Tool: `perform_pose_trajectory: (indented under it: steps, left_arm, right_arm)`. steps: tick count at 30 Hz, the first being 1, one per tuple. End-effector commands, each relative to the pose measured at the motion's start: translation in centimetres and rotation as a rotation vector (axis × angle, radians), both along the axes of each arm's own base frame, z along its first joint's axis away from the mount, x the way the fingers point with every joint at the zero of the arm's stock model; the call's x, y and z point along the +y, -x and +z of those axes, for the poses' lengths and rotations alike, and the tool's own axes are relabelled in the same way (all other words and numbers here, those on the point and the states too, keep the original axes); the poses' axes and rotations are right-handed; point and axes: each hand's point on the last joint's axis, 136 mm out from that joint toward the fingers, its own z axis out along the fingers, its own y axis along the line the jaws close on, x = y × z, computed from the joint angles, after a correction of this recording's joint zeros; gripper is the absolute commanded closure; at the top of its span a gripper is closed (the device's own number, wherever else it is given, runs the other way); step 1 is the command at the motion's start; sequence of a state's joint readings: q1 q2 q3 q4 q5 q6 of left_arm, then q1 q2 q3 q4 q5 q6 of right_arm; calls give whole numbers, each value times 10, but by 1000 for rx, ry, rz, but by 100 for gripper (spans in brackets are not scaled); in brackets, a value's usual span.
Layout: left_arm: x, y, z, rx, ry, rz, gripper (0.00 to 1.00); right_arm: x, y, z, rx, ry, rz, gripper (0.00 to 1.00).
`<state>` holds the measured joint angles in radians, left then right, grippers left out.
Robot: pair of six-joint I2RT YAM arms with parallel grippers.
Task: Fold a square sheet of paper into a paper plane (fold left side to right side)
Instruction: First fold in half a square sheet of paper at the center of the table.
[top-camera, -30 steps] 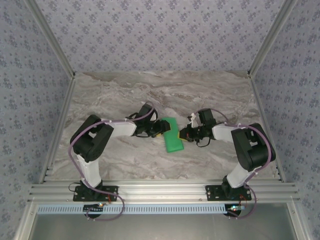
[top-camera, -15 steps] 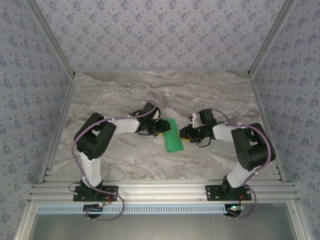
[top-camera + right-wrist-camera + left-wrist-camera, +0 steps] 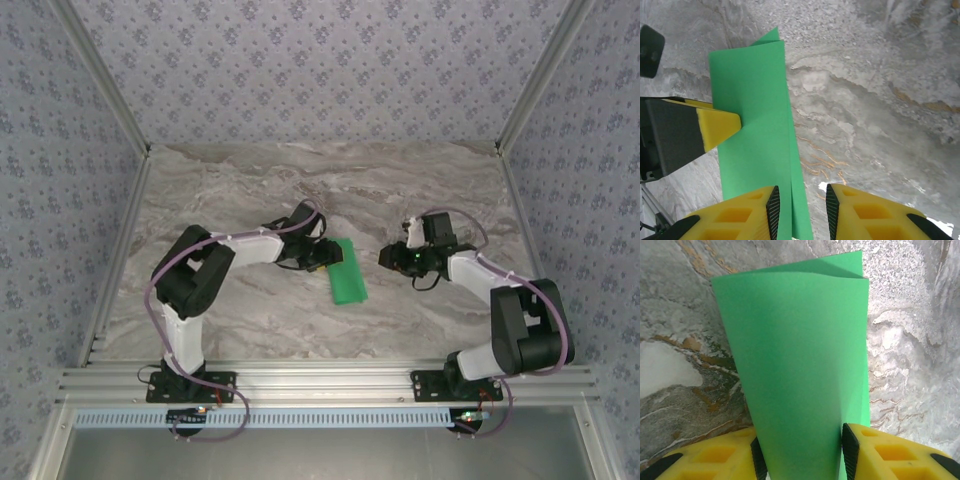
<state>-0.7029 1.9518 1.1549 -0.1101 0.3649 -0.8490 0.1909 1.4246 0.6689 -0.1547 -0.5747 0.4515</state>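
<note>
Between the pads of the left pincer ran the square sheet of paper, already doubled over, its two layers meeting slightly offset at the corner farthest from that pincer. The jaws stood about half closed. The green filled the gap from pad to pad and narrowed as it came in toward them. That read as a hold on the sheet, probably to pin the folded side so the layers could not slide apart. Seen from the opposite wrist, one yellow finger lay across the sheet's folded edge, which fitted that reading.

Off the fingertips of the right pincer lay the sheet's free edge, near but apart. Its jaws were narrowly parted and gripped nothing; through the gap showed only the lower layer's edge, ahead on the marble table. That position suggested it was free to come in and press the crease. No diagonal folds showed, so the plane looked barely begun, and the soft bend would likely spring open if let go.
</note>
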Motion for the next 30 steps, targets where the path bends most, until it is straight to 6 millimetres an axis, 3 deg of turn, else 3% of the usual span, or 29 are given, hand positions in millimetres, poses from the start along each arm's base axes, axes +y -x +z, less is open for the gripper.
perform_pose_trajectory:
  steps: [1, 18, 30]
  left_arm:
    - [17, 12, -40, 60, -143, 11, 55]
    - [31, 9, -56, 126, -207, 159, 54]
    - [30, 11, -64, 138, -237, 157, 50]
  right_arm:
    - [-5, 8, -5, 17, 24, 3, 68]
    - [-6, 13, -9, 24, 15, 1, 68]
    - [-4, 14, -7, 22, 4, 6, 67]
